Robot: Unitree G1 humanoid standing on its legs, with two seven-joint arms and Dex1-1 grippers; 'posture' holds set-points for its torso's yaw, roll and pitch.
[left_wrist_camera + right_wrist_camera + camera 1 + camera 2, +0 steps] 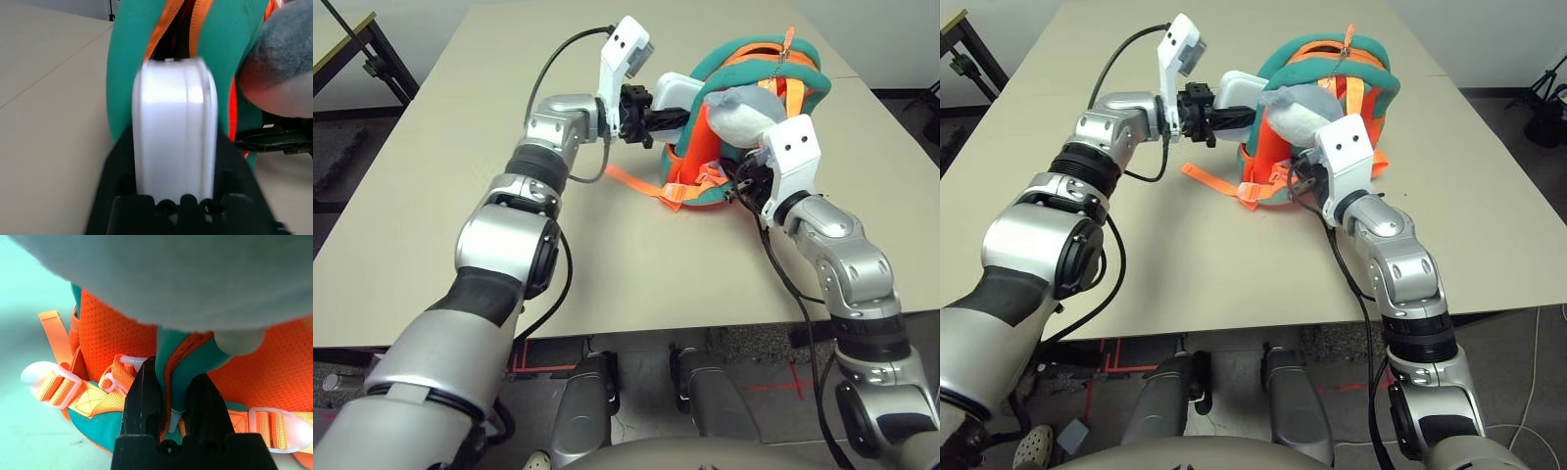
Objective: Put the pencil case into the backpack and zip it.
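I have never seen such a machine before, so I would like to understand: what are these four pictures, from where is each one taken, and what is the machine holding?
This is a humanoid robot with two silver arms, standing at a beige table. The two wide pictures come from cameras in its head, looking down over its arms. The other two come from a camera on each wrist, looking along that arm's two black fingers.

On the table lies a small orange backpack with teal trim, with a grey-white plush toy attached to it.

The left gripper holds a flat white pencil case with rounded corners at the backpack's open zipper slot; the left wrist view shows the case between the fingers, before the opening. The right gripper is closed on a teal and orange edge at the backpack's lower end, apparently steadying it.
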